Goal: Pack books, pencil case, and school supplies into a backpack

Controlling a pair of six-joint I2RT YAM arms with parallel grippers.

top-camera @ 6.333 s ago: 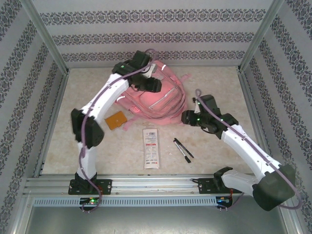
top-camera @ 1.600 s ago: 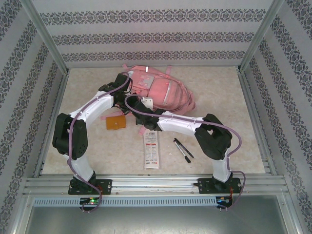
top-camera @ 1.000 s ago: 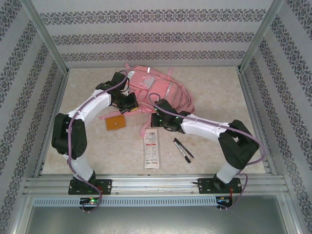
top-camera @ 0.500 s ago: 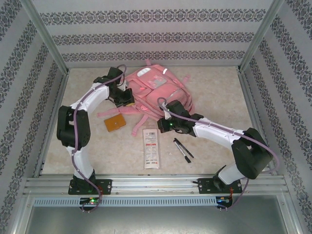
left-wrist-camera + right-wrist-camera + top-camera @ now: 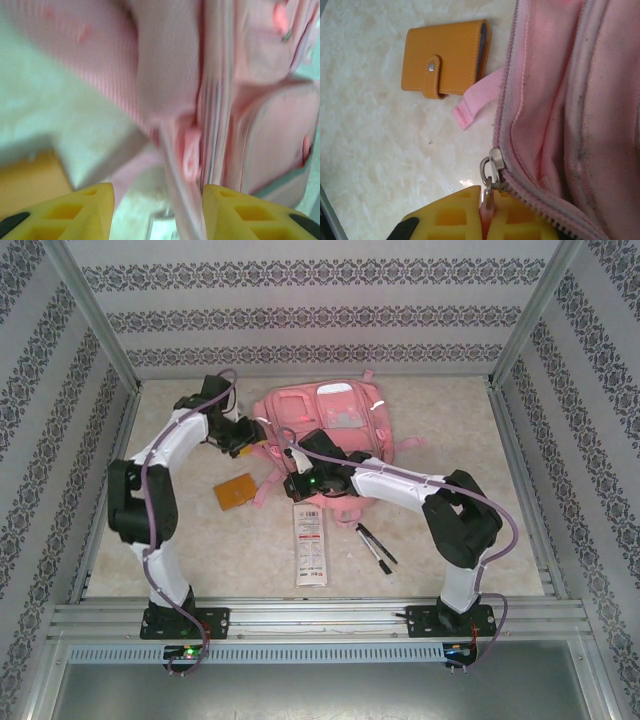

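Cloth dominates the far half of the pale marble-patterned tabletop: a soft pink fabric backpack with white reflective strips lies flat there, its woven straps trailing toward the near side. The right gripper is clenched on a small pink pull tab hanging from the metal zipper slider at the backpack's near-left corner. From there the zipper teeth run along a stitched seam.

The left gripper sits at the backpack's left edge. Its ribbed yellow fingers are spread apart, released, with a narrow pink strap passing between them, though that view is blurred.

A thin rectangular booklet lies on the table just left of the backpack, near a loose strap end. Its orange-brown, leather-like cover is stitched at the edge and closed by a snap tab. The long flat white pack with red and black print lies nearer the arm bases, just below the right gripper. Two slim pens, one black and one white with black ends, lie side by side just to its right.
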